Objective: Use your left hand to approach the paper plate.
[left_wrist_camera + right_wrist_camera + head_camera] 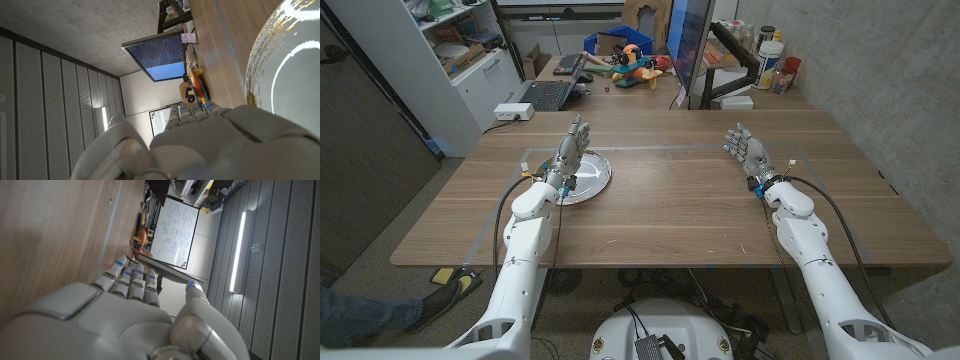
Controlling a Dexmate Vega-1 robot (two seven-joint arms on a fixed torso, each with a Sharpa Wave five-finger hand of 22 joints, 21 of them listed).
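Your left hand [568, 152], fingers [578, 129] spread and holding nothing, hangs over the paper plate [592, 178] on the surface's left half; drop carelessly and you'll tip its rim.

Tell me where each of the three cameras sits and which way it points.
Head view: on the robot's head, looking down at the wooden table; both arms show, left hand over the paper plate, right hand apart.
Left wrist view: on the left wrist, looking along the hand's back past the plate's rim.
Right wrist view: on the right wrist, along that hand's back over bare table.
Shared: the plate, in the head and left wrist views.
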